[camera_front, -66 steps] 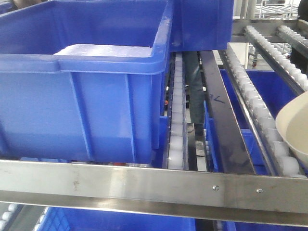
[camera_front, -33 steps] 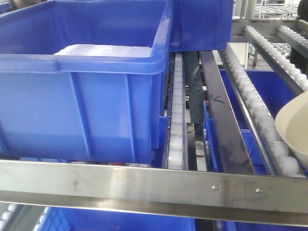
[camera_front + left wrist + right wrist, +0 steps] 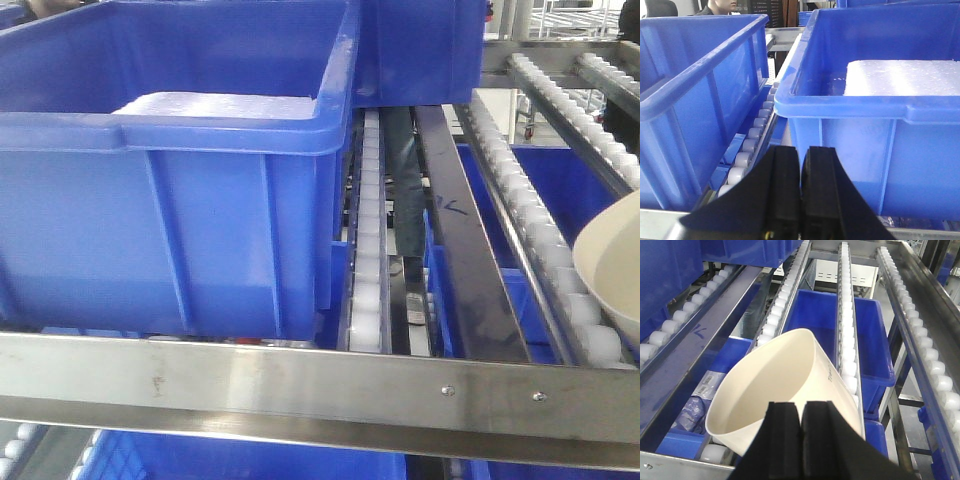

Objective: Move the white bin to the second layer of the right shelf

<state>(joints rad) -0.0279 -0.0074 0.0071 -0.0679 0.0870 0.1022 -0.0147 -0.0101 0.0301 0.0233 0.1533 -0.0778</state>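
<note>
Nothing moved, white bin (image 3: 785,385) empty, tilted on roller tracks (image 3: 846,315)

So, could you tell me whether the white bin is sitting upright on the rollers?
No, the white bin is tilted, its opening facing sideways over the roller tracks.

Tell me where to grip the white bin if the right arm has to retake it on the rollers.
Take the white bin by its thin rim, on the near edge facing the right gripper, one finger inside and one outside. It lies tilted on the roller tracks with its opening toward the camera, and the smooth tapering walls offer no handles.
</note>
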